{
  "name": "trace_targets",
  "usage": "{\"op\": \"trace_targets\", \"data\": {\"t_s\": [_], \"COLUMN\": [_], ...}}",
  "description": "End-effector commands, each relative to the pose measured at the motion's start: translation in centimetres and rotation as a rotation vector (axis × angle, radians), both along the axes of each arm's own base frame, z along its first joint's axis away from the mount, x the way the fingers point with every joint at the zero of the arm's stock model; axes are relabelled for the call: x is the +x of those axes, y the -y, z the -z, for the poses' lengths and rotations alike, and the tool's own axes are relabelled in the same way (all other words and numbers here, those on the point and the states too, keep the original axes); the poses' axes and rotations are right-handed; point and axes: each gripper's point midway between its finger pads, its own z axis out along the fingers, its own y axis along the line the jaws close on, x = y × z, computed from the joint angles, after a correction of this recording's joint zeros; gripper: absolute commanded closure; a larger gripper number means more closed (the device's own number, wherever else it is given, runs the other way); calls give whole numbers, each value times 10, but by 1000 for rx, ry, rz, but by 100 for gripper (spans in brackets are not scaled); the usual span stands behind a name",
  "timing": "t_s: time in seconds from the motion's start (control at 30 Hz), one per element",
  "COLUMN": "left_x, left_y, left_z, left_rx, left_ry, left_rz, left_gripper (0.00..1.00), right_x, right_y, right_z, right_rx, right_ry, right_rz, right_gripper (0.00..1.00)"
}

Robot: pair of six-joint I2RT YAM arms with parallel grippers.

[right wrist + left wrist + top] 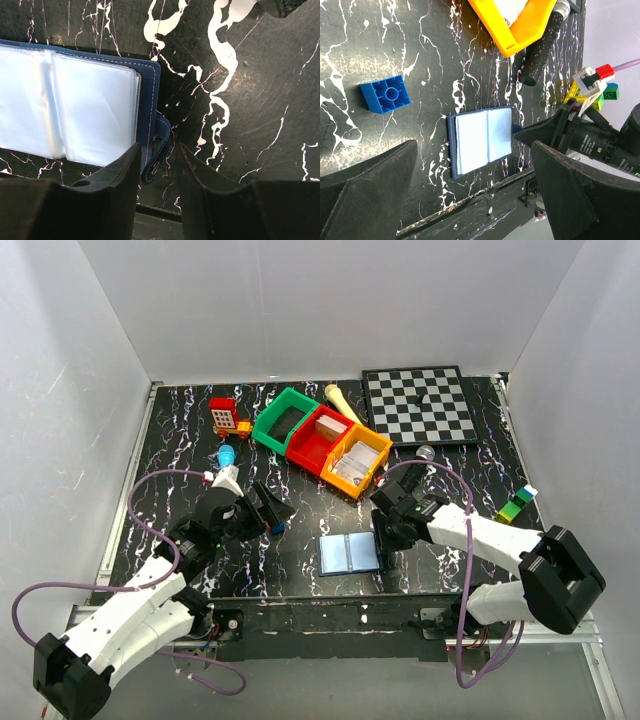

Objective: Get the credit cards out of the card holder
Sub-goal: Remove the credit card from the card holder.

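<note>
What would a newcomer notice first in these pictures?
The green, red and orange bins stand out in a diagonal row in the middle, with the checkerboard at the back right. Near the front edge the card holder lies open, the right tool straddling its strap.

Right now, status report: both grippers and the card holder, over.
Left gripper open, empty. Right gripper open, astride the tab of the card holder. Holder lies open flat. Nothing on it.

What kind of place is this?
Probably a robot-manipulation test cell: white walls enclose a black marbled table, a left arm and right arm are mounted at its near edge, and props include a chessboard and green bin.
</note>
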Motion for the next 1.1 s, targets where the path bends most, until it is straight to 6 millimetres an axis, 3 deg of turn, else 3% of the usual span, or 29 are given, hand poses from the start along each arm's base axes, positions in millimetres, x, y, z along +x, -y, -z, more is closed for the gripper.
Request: {"op": "trace_targets", "data": {"t_s": [0.0,0.17,0.2,0.23,0.5,0.73,1.07], "left_x": [-7,-15,-18,-19,-34,-39,-34], "left_y": [11,32,37,41,88,120,117], "left_z": [4,12,14,14,29,33,50], "left_rx": [-34,-88,-90,-90,-17,12,68], "left_ry": [-1,-24,-33,-30,-70,-79,-101], "left_rz": [69,181,206,225,411,520,485], "left_gripper": [2,5,6,6,9,19,29], "right_x": [2,2,1,2,-4,-13,-17], "right_y": [-3,-5,-5,-7,-24,-39,-39], "right_z": [-3,-7,-8,-11,-35,-56,-56], "right_rx": [5,24,33,48,218,346,396], "right_ry": [-7,-3,1,7,82,96,113], "right_rz": [18,19,14,10,-76,-140,-130], "right_gripper": [61,77,84,98,99,99,99]}}
